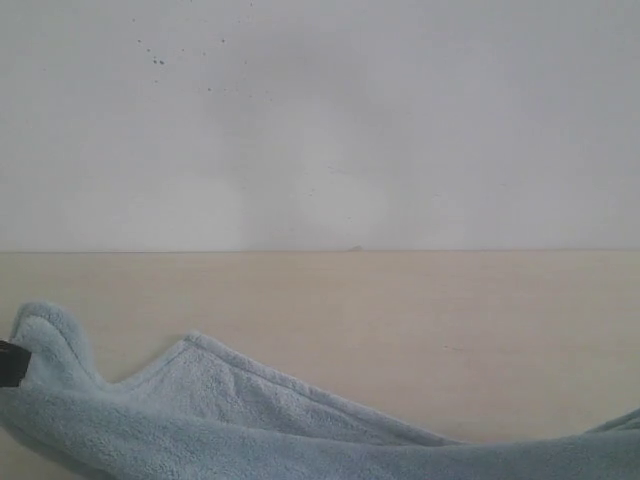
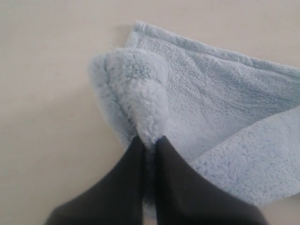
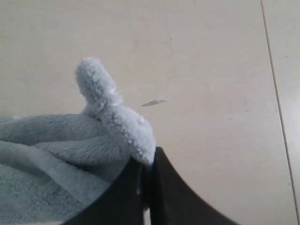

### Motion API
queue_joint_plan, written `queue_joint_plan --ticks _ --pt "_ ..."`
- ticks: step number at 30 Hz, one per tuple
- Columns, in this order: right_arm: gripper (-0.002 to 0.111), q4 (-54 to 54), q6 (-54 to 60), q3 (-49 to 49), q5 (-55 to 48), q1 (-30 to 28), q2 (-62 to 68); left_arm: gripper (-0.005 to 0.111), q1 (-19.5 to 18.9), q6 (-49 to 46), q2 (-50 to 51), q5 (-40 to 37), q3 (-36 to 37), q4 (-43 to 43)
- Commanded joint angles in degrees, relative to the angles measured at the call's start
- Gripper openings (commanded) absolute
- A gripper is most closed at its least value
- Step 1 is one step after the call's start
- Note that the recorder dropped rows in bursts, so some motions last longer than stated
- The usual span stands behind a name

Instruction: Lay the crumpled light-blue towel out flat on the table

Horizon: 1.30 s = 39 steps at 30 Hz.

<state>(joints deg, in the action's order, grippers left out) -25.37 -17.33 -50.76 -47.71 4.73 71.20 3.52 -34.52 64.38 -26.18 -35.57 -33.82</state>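
Left pincer (image 2: pixel 150 142): my fingers together, clamped on a bunched corner of the towel (image 2: pixel 211 93) | Right pincer (image 3: pixel 149 163): my fingers together, clamped on another towel fold, tuft standing past the tips | Towel: spans between both pincers, cloth spreading ahead of the left tips over the table (image 1: pixel 400 320)

The towel (image 1: pixel 250 420) is pale blue and fluffy, with a stitched hem. It lies along the bottom of the frame, not flat: one corner points up left of the middle, and its left end bunches into a hump. The bench (image 1: pixel 420 310) is pale beige and smooth
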Motion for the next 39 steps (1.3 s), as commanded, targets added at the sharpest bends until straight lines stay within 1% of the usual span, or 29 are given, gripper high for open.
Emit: queue_joint_plan --ticks 1,3,7,8,9,11,13,15,16,18,21,23,24,26,28,30,33,35,39 --pt "0.002 -0.93 -2.13 1.00 4.32 -0.21 0.10 0.004 -0.08 0.22 -4.19 -1.98 0.26 -1.48" --pt "0.009 -0.93 -2.71 1.00 4.47 -0.21 0.39 0.004 -0.08 0.24 -6.11 -1.75 0.26 -1.48" --pt "0.036 -0.93 -3.16 1.00 3.83 -0.21 1.51 0.004 -0.08 0.24 -7.28 -0.32 0.26 -1.48" --pt "0.041 -1.10 -3.16 1.12 3.74 -0.21 1.54 0.004 -0.08 0.24 -7.38 -0.33 0.26 -1.48" --pt "0.045 -1.40 -3.59 1.12 3.74 -0.21 1.64 0.004 -0.08 0.24 -7.38 -0.07 0.26 -1.96" --pt "0.049 -2.31 -5.40 1.12 3.74 -0.21 1.51 0.004 -0.08 0.24 -7.38 0.58 0.26 -3.27" --pt "0.049 -1.66 -6.38 0.70 2.99 -0.10 1.39 0.004 -0.08 0.24 -7.38 0.66 0.26 -3.25" --pt "0.049 2.35 -6.23 -0.71 2.80 0.84 1.00 0.004 -0.08 0.24 -7.38 0.77 0.26 -4.60" --pt "0.048 4.81 -4.95 -1.28 2.90 2.21 0.71 0.004 -0.08 0.24 -7.38 0.77 0.26 -5.11" --pt "0.045 13.18 3.11 -2.47 3.33 6.77 -0.13 0.004 -0.08 -0.27 -7.38 0.77 0.26 -6.27" --pt "0.045 29.02 25.03 -2.98 3.44 16.38 -0.73 0.004 -0.08 -0.45 -7.38 2.18 0.26 -8.11" --pt "0.045 33.67 34.32 -2.74 3.31 23.83 0.11 0.004 -0.08 -0.91 -7.38 3.72 0.26 -8.84" --pt "0.045 32.97 35.81 -2.46 3.31 26.53 0.75 0.004 -0.08 -1.03 -7.38 4.65 0.26 -8.84" --pt "0.045 27.64 36.87 -1.23 2.97 31.85 2.40 0.004 -0.23 -1.03 -7.38 6.48 0.30 -7.41" --pt "0.045 24.30 35.15 0.27 3.93 35.00 3.66 0.004 -0.61 -1.03 -7.12 8.73 0.30 -4.02" --pt "0.045 26.45 33.94 2.14 6.24 36.84 4.77 0.004 -1.57 -0.64 -5.92 10.37 0.30 -3.64" --pt "0.045 32.29 38.16 4.24 8.37 40.56 6.32 0.004 -2.25 -0.23 -2.52 10.14 0.30 -4.88" --pt "0.045 33.58 40.49 5.54 10.36 43.30 7.38 0.004 -2.25 -0.23 -0.32 9.96 0.30 -6.31" --pt "0.045 34.25 39.07 6.94 16.67 47.38 9.86 0.004 -2.25 -0.23 2.85 10.32 0.30 -8.48"
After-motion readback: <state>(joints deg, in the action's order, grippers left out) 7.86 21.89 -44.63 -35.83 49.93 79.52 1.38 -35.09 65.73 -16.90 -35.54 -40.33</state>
